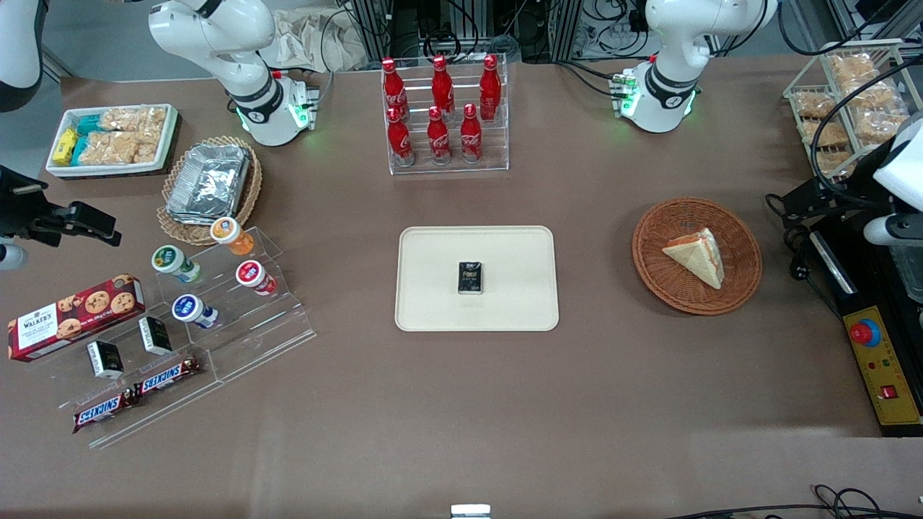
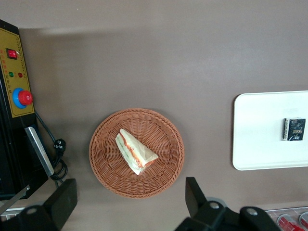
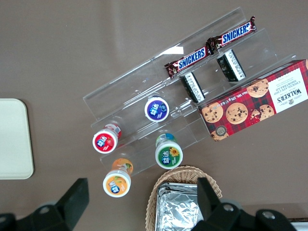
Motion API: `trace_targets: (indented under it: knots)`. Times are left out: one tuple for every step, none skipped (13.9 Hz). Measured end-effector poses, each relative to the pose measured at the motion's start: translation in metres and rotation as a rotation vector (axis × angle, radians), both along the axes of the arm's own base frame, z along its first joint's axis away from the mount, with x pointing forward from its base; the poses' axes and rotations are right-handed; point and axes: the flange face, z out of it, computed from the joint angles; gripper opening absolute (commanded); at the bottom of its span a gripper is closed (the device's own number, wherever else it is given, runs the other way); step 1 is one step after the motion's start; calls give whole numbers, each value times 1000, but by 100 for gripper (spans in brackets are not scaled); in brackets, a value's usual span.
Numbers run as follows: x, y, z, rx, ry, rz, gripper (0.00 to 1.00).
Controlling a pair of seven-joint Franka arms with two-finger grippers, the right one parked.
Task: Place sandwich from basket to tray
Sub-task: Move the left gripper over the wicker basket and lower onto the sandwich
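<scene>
Sandwich [image 1: 696,254] lying flat in the brown wicker basket [image 1: 743,288], toward the working arm's end of the table. Pale bread on top, orange and green filling showing along one long edge. Cream tray [image 1: 433,295] well apart from the basket, near the middle of the table, with a small black box [image 1: 470,277] already sitting on it.

Gripper [image 2: 130,204] high above the basket, fingers wide open, holding nothing. Nothing picked up yet, so probably the very start of the job.

To do this step well: come straight down over the middle of the wedge. Turn the wrist so one finger lands on each long side of the triangle, not on the pointy tip. Keep the fingers off the basket rim. Squeeze softly, since bread looks squishy and filling could slip out. Lift straight up before going sideways. On the tray, aim for a bare spot beside the black box, not on top of it.
</scene>
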Motion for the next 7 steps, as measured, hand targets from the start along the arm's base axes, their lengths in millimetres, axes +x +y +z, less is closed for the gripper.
trace_targets:
  knots:
    - [0, 0, 0, 1, 0, 4, 100]
    - [0, 1, 0, 3, 2, 13, 100]
    - [0, 1, -1, 4, 3, 27, 100]
    - [0, 1, -1, 5, 4, 48, 100]
    - [0, 1, -1, 6, 7, 79, 100]
    - [0, 1, -2, 7, 13, 127, 100]
    - [-1, 2, -4, 9, 25, 188, 100]
